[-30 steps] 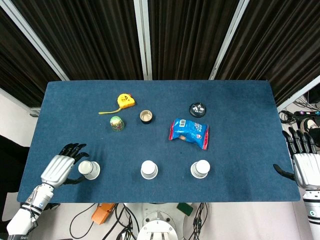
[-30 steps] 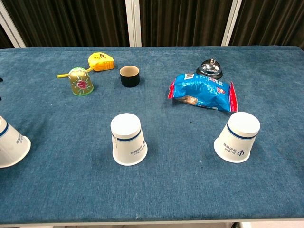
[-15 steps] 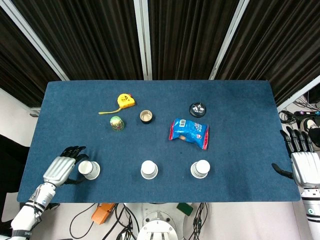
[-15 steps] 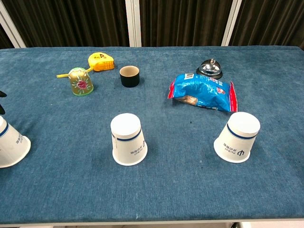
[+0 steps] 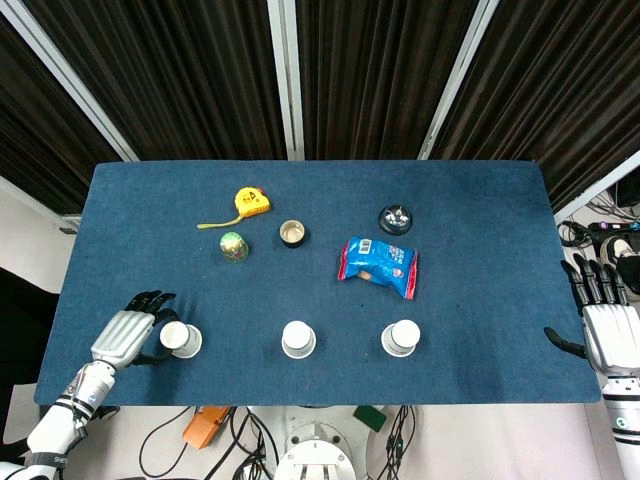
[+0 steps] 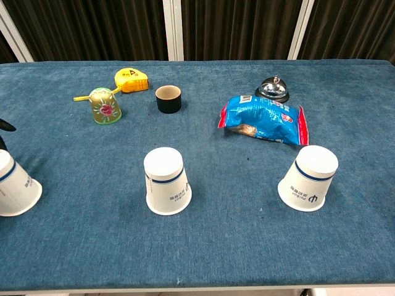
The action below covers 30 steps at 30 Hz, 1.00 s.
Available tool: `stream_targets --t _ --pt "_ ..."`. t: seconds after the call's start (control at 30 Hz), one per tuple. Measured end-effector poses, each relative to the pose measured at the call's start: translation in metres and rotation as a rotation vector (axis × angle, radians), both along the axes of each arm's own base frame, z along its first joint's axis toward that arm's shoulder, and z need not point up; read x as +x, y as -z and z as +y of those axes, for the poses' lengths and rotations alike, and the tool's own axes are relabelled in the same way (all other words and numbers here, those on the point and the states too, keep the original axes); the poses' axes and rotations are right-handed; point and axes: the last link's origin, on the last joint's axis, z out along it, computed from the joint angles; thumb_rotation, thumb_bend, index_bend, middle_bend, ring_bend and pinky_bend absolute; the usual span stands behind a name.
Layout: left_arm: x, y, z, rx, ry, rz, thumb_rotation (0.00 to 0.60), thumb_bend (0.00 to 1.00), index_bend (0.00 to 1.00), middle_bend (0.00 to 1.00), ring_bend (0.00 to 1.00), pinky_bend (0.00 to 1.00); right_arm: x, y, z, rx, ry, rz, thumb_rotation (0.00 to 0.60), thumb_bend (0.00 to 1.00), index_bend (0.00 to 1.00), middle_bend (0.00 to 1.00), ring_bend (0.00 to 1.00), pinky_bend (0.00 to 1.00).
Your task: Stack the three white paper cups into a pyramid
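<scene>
Three white paper cups stand upside down in a row near the table's front edge: the left cup (image 5: 181,340) (image 6: 15,185), the middle cup (image 5: 298,339) (image 6: 166,180) and the right cup (image 5: 401,338) (image 6: 308,178). My left hand (image 5: 127,333) lies just left of the left cup, its fingers reaching past the cup's far side and its thumb on the near side. Whether it touches the cup I cannot tell. Only a dark fingertip (image 6: 6,126) of it shows in the chest view. My right hand (image 5: 606,322) hangs beyond the table's right edge, fingers spread, holding nothing.
Further back lie a yellow tape measure (image 5: 251,202), a small green patterned cup (image 5: 234,246), a little black cup (image 5: 292,233), a blue snack bag (image 5: 378,265) and a metal bell (image 5: 396,217). The blue table's front edge (image 5: 300,403) is close in front of the cups.
My left hand has drawn in closer to the left cup, and the cup has shifted slightly to the right. The right hand has barely moved.
</scene>
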Motion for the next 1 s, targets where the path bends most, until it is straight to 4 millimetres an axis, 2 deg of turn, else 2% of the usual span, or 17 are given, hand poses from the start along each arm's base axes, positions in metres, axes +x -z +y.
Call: stream_targets --t 0.1,0.27,0.57,0.83,1.0 --pt "0.01 -0.002 0.002 0.005 0.022 -0.031 0.6 0.35 0.41 0.1 0.0 0.0 0.0 0.0 0.001 -0.001 -0.002 0.001 0.6 0.27 0.0 0.0 0.0 0.0" --pt "0.037 0.0 0.011 -0.005 0.114 -0.063 0.6 0.35 0.41 0.1 0.0 0.0 0.001 -0.001 0.001 -0.002 -0.009 0.002 0.6 0.27 0.0 0.0 0.0 0.0" --pt "0.09 0.031 0.025 -0.082 0.276 -0.059 0.6 0.35 0.41 0.1 0.0 0.0 -0.002 -0.004 0.004 -0.009 0.003 0.002 0.6 0.27 0.0 0.0 0.0 0.0" --pt "0.113 0.054 0.031 -0.131 0.313 -0.033 0.6 0.34 0.41 0.1 0.0 0.0 -0.005 -0.003 0.006 -0.007 0.015 0.0 0.6 0.27 0.0 0.0 0.0 0.0" --pt "0.12 0.06 0.034 -0.136 0.324 -0.027 0.6 0.34 0.41 0.1 0.0 0.0 -0.007 -0.004 0.007 -0.008 0.02 0.0 0.6 0.27 0.0 0.0 0.0 0.0"
